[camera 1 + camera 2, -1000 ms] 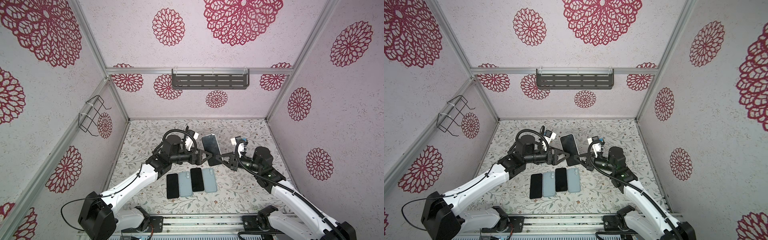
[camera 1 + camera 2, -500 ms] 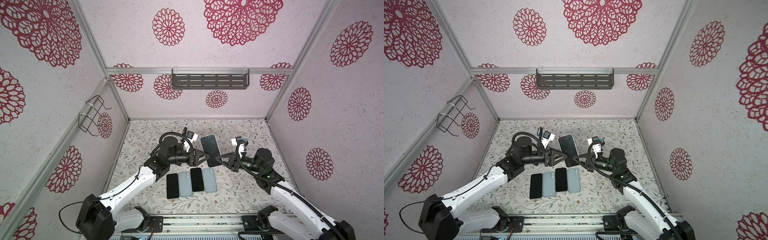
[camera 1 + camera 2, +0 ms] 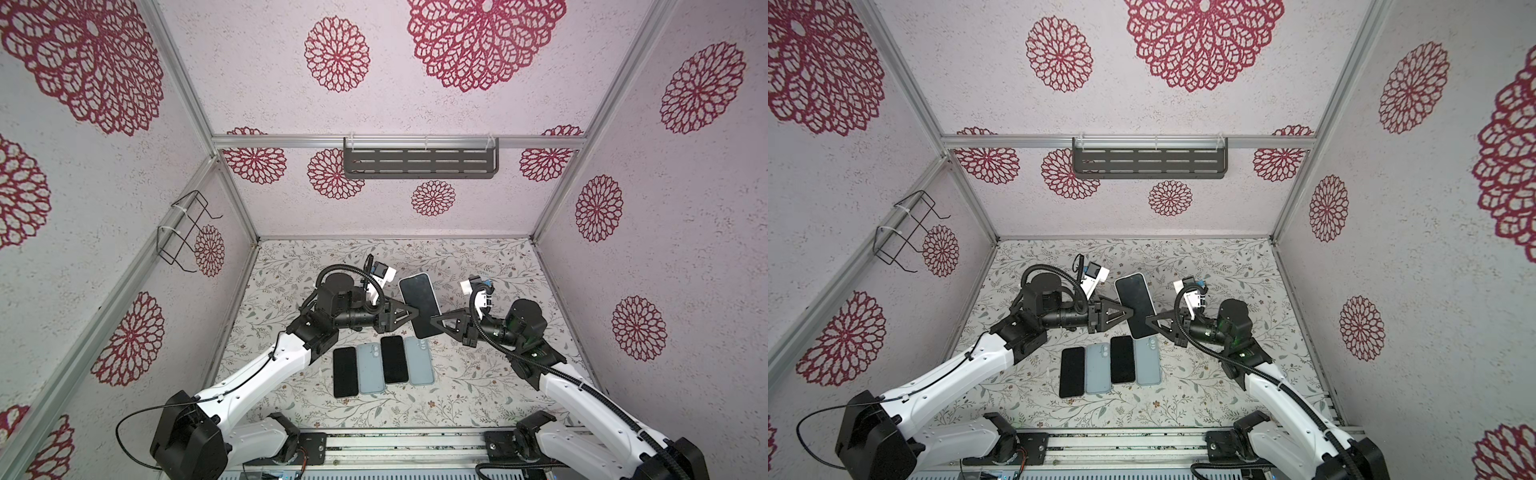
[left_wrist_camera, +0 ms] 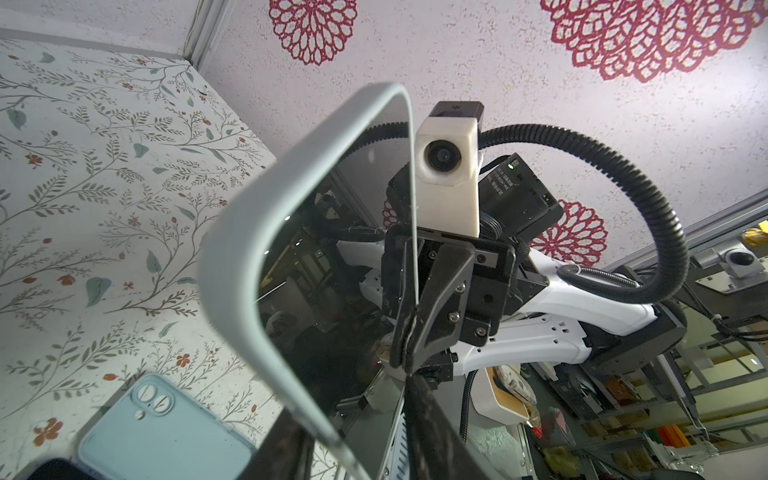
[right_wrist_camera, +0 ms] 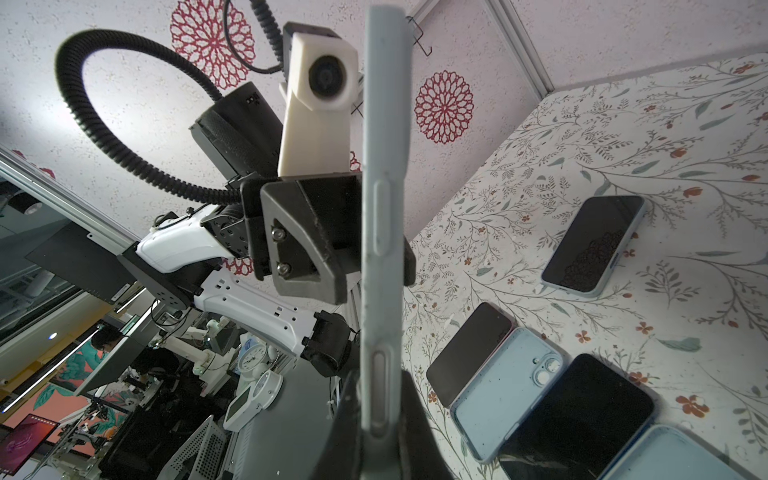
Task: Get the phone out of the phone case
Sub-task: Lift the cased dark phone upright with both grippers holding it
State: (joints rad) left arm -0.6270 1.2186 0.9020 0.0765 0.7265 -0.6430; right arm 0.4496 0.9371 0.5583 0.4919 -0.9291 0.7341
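**A:** So, where did we see the phone (image 3: 419, 305)?

**B:** Up in the air over the floral table (image 3: 478, 374), still in its pale case (image 4: 232, 257), screen facing up, just beyond the row of two phones and two empty cases.

**A:** And the grippers?

**B:** The right gripper (image 3: 434, 322) pinched its right edge. The left gripper (image 3: 415, 312) straddled the left edge; we couldn't tell whether it was clamped.

The cased phone (image 3: 419, 305) is held above the table (image 3: 478, 374), with the left gripper (image 3: 413, 312) at its left edge and the right gripper (image 3: 434, 321) at its right. In front of it, two handsets (image 3: 388, 365) and two empty phone cases are laid side by side in a row; another handset (image 5: 594, 245) is seen behind that row in the right wrist view. A shelf (image 3: 419, 162) is mounted on the back wall.
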